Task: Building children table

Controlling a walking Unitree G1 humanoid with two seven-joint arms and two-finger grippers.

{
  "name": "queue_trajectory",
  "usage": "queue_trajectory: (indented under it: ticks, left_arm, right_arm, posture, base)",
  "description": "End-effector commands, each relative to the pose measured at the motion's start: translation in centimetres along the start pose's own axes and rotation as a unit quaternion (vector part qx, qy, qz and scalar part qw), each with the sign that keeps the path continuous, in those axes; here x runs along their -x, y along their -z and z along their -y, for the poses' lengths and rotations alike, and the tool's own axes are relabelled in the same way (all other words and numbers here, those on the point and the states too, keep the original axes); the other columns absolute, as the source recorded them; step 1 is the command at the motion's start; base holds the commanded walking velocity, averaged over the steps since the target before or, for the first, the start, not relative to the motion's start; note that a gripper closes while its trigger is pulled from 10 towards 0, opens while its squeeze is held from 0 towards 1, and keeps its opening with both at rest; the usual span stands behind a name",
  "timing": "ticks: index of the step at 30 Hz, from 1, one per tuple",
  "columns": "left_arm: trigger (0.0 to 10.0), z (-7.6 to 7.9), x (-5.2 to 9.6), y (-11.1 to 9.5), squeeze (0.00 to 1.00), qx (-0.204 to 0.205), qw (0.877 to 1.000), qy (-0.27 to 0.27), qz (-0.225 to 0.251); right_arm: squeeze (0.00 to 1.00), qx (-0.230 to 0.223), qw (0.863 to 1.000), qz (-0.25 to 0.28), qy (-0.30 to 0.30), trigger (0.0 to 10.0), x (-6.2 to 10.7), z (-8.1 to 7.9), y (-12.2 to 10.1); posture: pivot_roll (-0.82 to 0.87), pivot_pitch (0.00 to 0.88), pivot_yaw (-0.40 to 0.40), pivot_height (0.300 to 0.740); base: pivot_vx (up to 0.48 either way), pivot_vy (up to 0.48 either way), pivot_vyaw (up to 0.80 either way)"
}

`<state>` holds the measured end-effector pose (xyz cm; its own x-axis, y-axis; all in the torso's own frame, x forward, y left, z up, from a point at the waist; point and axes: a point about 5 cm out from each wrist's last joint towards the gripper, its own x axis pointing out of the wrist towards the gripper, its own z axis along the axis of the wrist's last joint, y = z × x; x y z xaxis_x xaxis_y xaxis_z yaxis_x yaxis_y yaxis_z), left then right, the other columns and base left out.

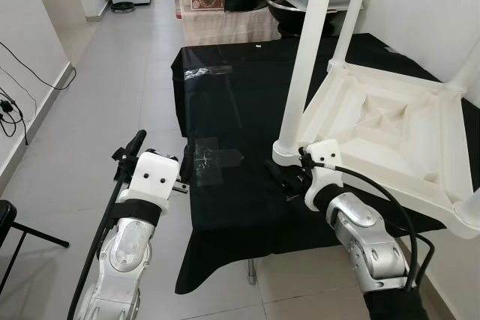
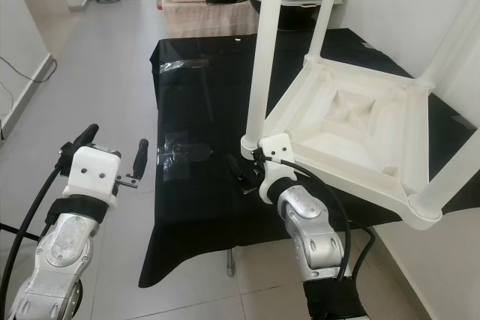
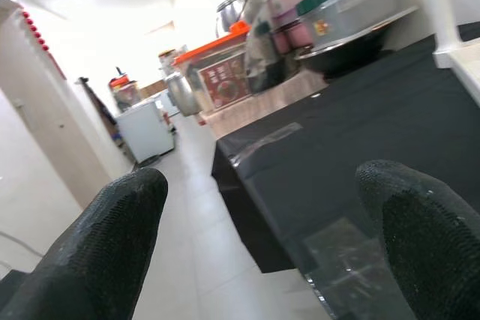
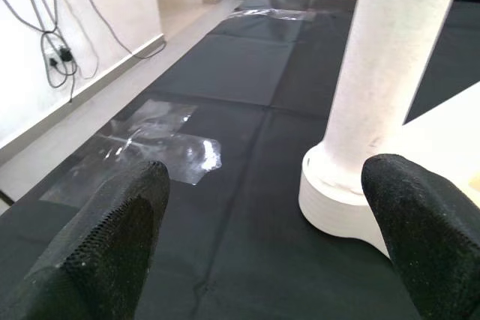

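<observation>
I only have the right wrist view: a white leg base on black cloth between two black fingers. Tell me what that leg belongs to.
Observer: It belongs to an upside-down white children's table lying on the black-covered table, legs pointing up.
Operator: Report how many legs are fitted.
Observer: Four stand at its corners; the near-left leg is the one before the right tool.
Operator: Say whether the right tool grips it.
Observer: No. It is open, just short of the leg's base.
Operator: Give me the left tool.
Observer: The left tool is open, raised beside the cloth's left edge, over the floor.
</observation>
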<state>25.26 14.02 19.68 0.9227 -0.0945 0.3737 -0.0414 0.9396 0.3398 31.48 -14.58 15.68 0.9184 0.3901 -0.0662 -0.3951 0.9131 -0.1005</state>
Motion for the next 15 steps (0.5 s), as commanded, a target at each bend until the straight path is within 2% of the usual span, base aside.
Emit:
queue_trajectory:
  ticks: [1, 2, 3, 4, 5, 6, 7, 8, 9, 11, 12, 13, 15]
  left_arm:
    - [10.0, 0.5, 0.2, 0.4, 0.00, 0.016, 1.000, 0.018, -0.014]
    - [10.0, 0.5, 0.2, 0.4, 0.00, 0.016, 1.000, 0.018, -0.014]
    - [10.0, 1.1, 0.5, 0.8, 0.00, 0.041, 0.998, 0.044, -0.033]
    - [10.0, 2.0, 1.0, 1.4, 0.00, 0.093, 0.990, 0.081, -0.067]
    - [10.0, 2.0, 1.0, 1.4, 0.00, 0.093, 0.990, 0.081, -0.067]
    - [10.0, 3.0, 1.7, 2.0, 0.00, 0.149, 0.976, 0.122, -0.101]
    - [10.0, 4.3, 2.7, 2.4, 0.00, 0.197, 0.956, 0.175, -0.131]
    - [10.0, 4.3, 2.7, 2.4, 0.00, 0.197, 0.956, 0.175, -0.131]
    - [10.0, 5.2, 3.6, 2.4, 0.00, 0.216, 0.941, 0.219, -0.140]
    - [10.0, 5.2, 3.6, 2.4, 0.00, 0.216, 0.941, 0.219, -0.140]
    - [10.0, 5.8, 4.5, 2.0, 0.00, 0.235, 0.922, 0.271, -0.148]
    - [10.0, 5.8, 4.5, 2.0, 0.00, 0.235, 0.922, 0.271, -0.148]
    - [10.0, 5.9, 6.2, 1.7, 0.00, 0.227, 0.900, 0.337, -0.156]
  right_arm:
    - [0.00, 0.019, 1.000, -0.005, -0.013, 10.0, -0.2, -0.2, 0.1]
    - [0.00, 0.019, 1.000, -0.005, -0.013, 10.0, -0.2, -0.2, 0.1]
    - [0.00, 0.032, 0.999, -0.018, -0.022, 10.0, -0.4, -0.1, 0.2]
    - [0.00, 0.053, 0.997, -0.045, -0.034, 10.0, -0.7, 0.0, 0.6]
    - [0.00, 0.053, 0.997, -0.045, -0.034, 10.0, -0.7, 0.0, 0.6]
    - [0.00, 0.080, 0.993, -0.070, -0.049, 10.0, -1.1, 0.1, 0.8]
    - [0.00, 0.102, 0.987, -0.099, -0.071, 10.0, -1.6, 0.3, 0.9]
    - [0.00, 0.102, 0.987, -0.099, -0.071, 10.0, -1.6, 0.3, 0.9]
    - [0.00, 0.118, 0.982, -0.121, -0.081, 10.0, -2.1, 0.5, 1.0]
    - [0.00, 0.118, 0.982, -0.121, -0.081, 10.0, -2.1, 0.5, 1.0]
    - [0.00, 0.128, 0.978, -0.144, -0.083, 10.0, -2.7, 1.1, 0.9]
    - [0.00, 0.128, 0.978, -0.144, -0.083, 10.0, -2.7, 1.1, 0.9]
    - [0.00, 0.121, 0.972, -0.181, -0.086, 10.0, -3.7, 2.1, 0.2]
  posture:
    - [-0.03, 0.074, -0.037, 0.740]
    - [-0.03, 0.074, -0.037, 0.740]
    - [-0.03, 0.074, -0.036, 0.740]
    - [-0.03, 0.077, -0.032, 0.740]
    - [-0.03, 0.077, -0.032, 0.740]
    - [-0.03, 0.081, -0.031, 0.740]
    - [-0.03, 0.085, -0.031, 0.740]
    - [-0.03, 0.085, -0.031, 0.740]
    - [-0.03, 0.089, -0.033, 0.740]
    - [-0.03, 0.089, -0.033, 0.740]
    - [-0.02, 0.096, -0.036, 0.740]
    - [-0.02, 0.096, -0.036, 0.740]
    - [0.01, 0.119, -0.046, 0.740]
  base:
    - [0.000, 0.000, 0.00]
    - [0.000, 0.000, 0.00]
    - [0.000, 0.000, 0.00]
    - [0.000, 0.000, 0.00]
    - [0.000, 0.000, 0.00]
    - [0.000, 0.000, 0.00]
    - [0.000, 0.000, 0.00]
    - [0.000, 0.000, 0.00]
    - [0.000, 0.000, 0.00]
    - [0.000, 0.000, 0.00]
    - [0.000, 0.000, 0.00]
    - [0.000, 0.000, 0.00]
    - [0.000, 0.000, 0.00]
